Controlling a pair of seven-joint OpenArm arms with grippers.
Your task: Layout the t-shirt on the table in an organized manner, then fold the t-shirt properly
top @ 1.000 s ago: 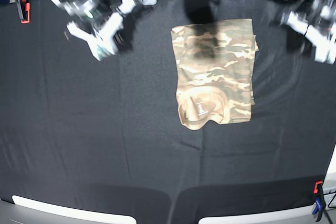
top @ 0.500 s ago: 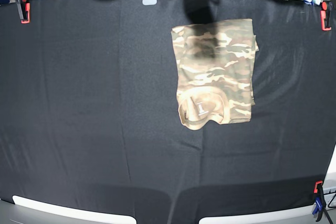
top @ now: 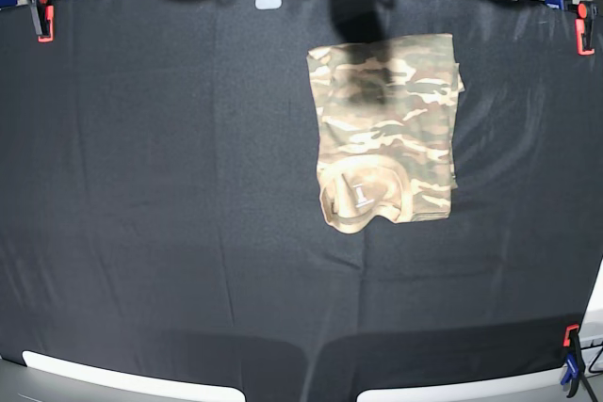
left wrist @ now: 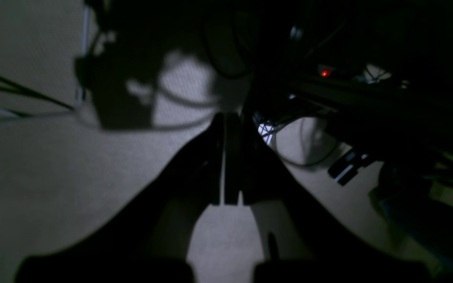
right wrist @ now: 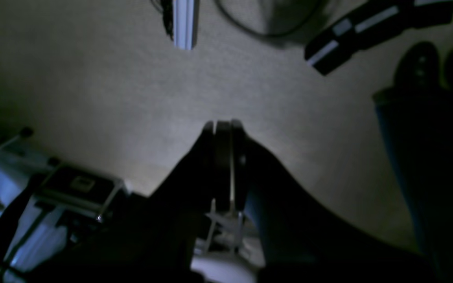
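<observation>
In the left wrist view, the left gripper (left wrist: 226,157) hangs over pale carpeted floor (left wrist: 53,188), its two dark fingers pressed together with only a thin slit of light between them and nothing held. Dark cables (left wrist: 14,94) cross the floor to one side, and a small red light (left wrist: 324,73) glows among shadowed gear. Neither the shirt nor the tabletop shows here.

In the right wrist view, the right gripper (right wrist: 223,157) is likewise closed and empty, fingers flush, above the same kind of carpet. A black bar with white stripes (right wrist: 368,27) lies on the floor near the top of the view. The shirt is not visible here either.

In the base view, the folded tan, olive and cream camouflage t-shirt (top: 386,129) lies as a compact rectangle on the matte black cloth tabletop (top: 170,233), towards the far edge and right of centre, collar and small white neck label (top: 359,190) on its near side. No gripper appears over the tabletop, so both are well apart from the shirt. Orange-and-blue clamps (top: 40,12) grip the far corners.
</observation>
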